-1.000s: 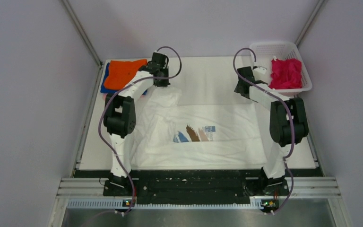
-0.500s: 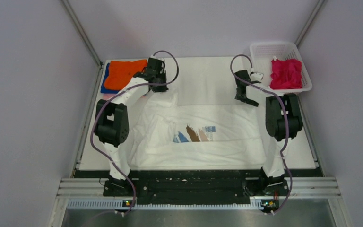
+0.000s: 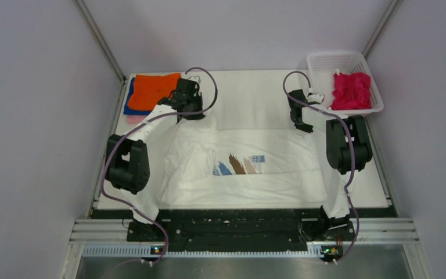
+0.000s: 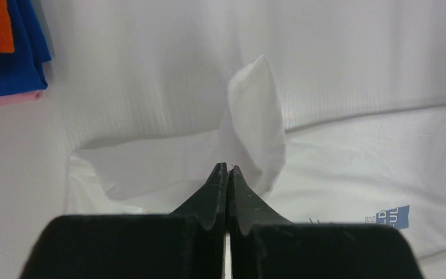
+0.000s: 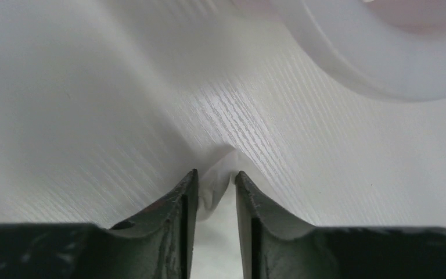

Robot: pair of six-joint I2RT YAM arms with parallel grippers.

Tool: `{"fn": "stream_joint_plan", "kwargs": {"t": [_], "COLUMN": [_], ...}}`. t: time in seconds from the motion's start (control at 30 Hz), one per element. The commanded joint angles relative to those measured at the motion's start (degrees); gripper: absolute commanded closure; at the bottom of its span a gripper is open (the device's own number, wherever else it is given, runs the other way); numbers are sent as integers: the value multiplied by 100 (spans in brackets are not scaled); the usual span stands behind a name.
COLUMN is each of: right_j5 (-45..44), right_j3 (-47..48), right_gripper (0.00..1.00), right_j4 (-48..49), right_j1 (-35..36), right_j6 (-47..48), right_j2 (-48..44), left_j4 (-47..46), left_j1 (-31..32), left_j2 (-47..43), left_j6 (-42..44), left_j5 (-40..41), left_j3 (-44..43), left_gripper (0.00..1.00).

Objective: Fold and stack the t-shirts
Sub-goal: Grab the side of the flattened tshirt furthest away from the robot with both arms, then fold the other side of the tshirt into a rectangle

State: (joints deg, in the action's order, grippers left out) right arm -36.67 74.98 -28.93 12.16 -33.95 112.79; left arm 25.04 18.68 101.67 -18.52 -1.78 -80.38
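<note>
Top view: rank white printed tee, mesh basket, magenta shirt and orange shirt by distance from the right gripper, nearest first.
From the right gripper:
1. white printed t-shirt, its far right corner between the jaws.
2. white mesh basket, just to the right.
3. magenta shirt, inside that basket.
4. orange shirt, far left corner.

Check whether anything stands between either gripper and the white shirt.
Nothing visible does. The left gripper pinches a raised fold of the white shirt; the right gripper has white cloth between its fingers.
</note>
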Motion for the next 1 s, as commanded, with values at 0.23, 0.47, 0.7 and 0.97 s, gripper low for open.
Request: {"fn": "stream_joint_plan", "kwargs": {"t": [0.23,0.47,0.7,0.97], "right_j5": [-321,-374,-389,-326], "right_j3": [-281,-1106,-1817,-2117], "right_gripper": [99,100,100,100], "right_j4": [395,423,299,85], "right_j1": [216,450,572,647], "right_j6": [133,-60,-213,-317], "right_j2": [-689,-1587,-2422,-2965], "left_j4": [-378,-322,-320,378], "left_j1": [181,452,730,913], "left_j2": [-1106,-2019,-3273,-4674], "left_j6": [21,-233,-878,-1425], "left_j5": [-2,475,749,1085], "left_j3": [829,1758,2857,3753], "left_gripper": [100,100,100,100]}}
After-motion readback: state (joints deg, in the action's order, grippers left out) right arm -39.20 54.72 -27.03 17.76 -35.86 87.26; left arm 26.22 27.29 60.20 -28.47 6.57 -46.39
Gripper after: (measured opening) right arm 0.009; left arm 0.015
